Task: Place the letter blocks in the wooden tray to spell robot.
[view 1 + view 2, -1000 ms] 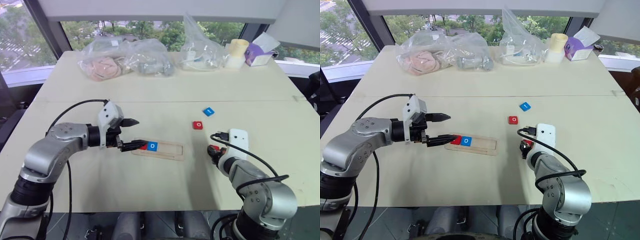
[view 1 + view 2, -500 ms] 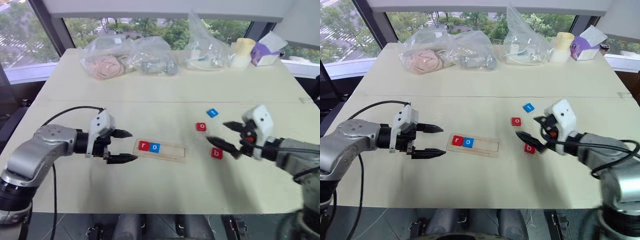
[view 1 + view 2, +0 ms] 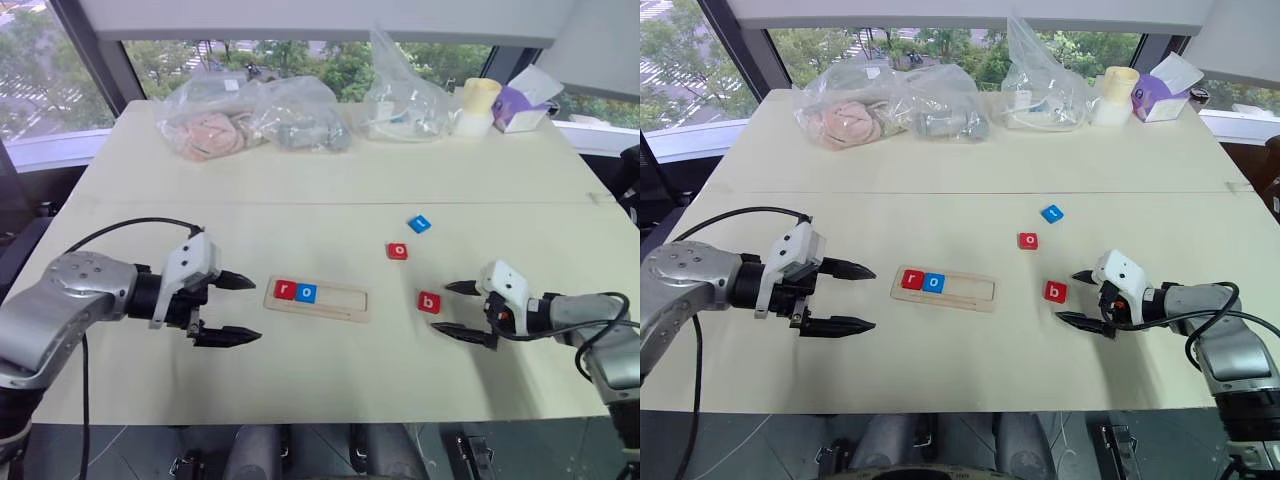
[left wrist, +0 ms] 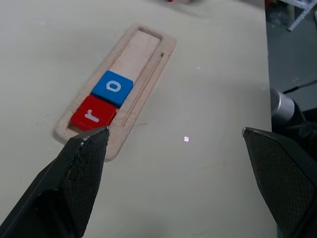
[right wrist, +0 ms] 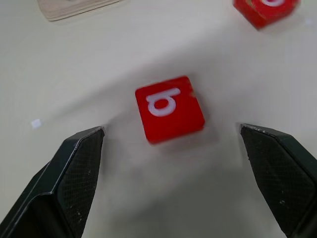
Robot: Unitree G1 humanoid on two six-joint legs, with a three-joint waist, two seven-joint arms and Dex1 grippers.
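A second ago the red b block (image 3: 428, 302) was hidden under the right gripper (image 3: 458, 311); now it is seen lying free on the table at centre right of the head view, with the right gripper spread wide just to its right, nothing held between the jaws — the block is framed between them in the wrist view. The left gripper (image 3: 232, 308) has been drawn back toward the left of the frame and is likewise spread and empty, well clear of the wooden tray (image 3: 340, 301). In the tray's recess, at centre, the red r block (image 3: 285, 290) and blue o block (image 3: 307, 293) are seated side by side at its left end — three places are left bare. The red o block (image 3: 398, 251) and blue t block (image 3: 419, 223) are found above the b, apart from it. The b appears due next.
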